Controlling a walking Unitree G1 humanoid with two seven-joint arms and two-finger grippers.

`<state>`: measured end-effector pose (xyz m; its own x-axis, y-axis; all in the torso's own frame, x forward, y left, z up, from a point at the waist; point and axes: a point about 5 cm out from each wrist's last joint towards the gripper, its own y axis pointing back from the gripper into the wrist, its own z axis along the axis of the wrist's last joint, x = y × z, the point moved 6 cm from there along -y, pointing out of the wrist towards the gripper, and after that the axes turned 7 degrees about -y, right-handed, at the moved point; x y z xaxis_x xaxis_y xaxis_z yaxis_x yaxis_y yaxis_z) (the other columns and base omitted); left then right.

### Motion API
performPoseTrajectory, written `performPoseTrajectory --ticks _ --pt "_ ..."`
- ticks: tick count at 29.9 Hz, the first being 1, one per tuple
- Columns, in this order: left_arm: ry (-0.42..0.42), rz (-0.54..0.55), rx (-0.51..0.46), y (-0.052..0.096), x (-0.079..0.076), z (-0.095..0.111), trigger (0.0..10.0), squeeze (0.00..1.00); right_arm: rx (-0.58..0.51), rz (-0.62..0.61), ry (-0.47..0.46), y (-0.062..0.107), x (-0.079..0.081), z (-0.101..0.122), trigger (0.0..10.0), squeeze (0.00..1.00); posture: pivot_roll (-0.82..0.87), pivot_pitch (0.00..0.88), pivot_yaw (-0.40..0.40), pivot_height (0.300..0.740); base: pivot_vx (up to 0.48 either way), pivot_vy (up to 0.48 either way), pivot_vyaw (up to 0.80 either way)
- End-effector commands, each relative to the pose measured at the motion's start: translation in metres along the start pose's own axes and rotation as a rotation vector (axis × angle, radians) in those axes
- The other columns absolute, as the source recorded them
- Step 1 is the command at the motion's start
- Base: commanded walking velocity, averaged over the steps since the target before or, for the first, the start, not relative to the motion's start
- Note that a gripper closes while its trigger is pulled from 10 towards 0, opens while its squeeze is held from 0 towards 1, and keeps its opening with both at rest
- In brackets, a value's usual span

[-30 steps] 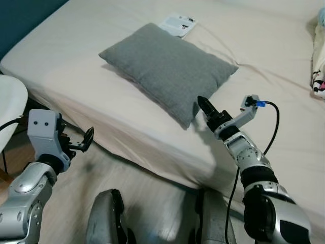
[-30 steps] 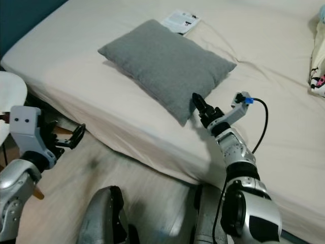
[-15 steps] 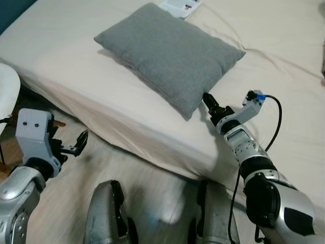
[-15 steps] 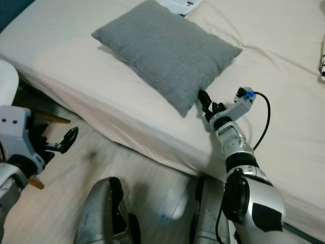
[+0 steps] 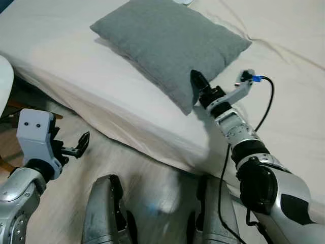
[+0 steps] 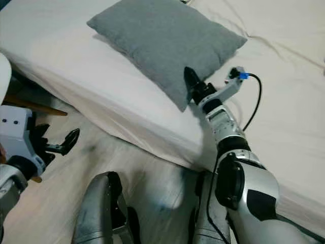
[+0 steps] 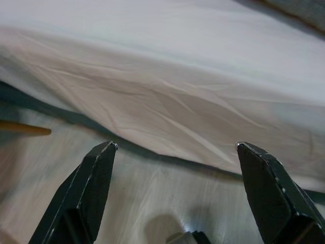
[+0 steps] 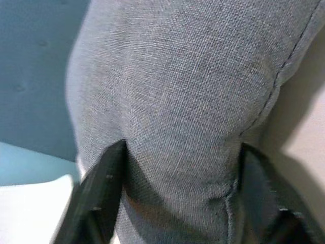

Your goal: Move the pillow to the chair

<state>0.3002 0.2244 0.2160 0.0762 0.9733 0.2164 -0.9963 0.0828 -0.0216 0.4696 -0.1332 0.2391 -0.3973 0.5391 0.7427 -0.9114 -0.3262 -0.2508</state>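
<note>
A bed (image 5: 76, 66) under a cream sheet spans the scene from nine o'clock up to three o'clock, its near edge running diagonally above a pale wood floor (image 5: 66, 203). On the sheet at about twelve o'clock lies the grey pillow (image 5: 167, 43), turned diamond-wise, one corner pointing down toward the bed edge. At nine o'clock, the rim of a white chair (image 5: 4, 84) cuts in at the frame's edge, well apart from the pillow.

The right arm reaches up from five o'clock, and the right gripper (image 5: 197, 87) sits at the pillow's near corner. In the right wrist view its two fingers (image 8: 99, 195) straddle the grey fabric, one on each side of the corner, still spread wide, not yet grasping the pillow. A black cable with a blue plug (image 5: 258, 79) loops off that wrist.

The left gripper (image 5: 80, 145) hangs at nine o'clock above the floor beside the bed, fingers spread wide and released, nothing between them.
</note>
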Motion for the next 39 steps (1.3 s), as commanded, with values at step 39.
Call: performPoseTrajectory --ticks 39 --pt "0.104 0.068 -0.094 -0.061 -0.01 0.016 10.0 0.0 -0.01 0.61 0.284 0.045 0.119 0.048 0.0 0.0 0.0 0.206 -0.022 0.516 0.0 0.0 0.0"
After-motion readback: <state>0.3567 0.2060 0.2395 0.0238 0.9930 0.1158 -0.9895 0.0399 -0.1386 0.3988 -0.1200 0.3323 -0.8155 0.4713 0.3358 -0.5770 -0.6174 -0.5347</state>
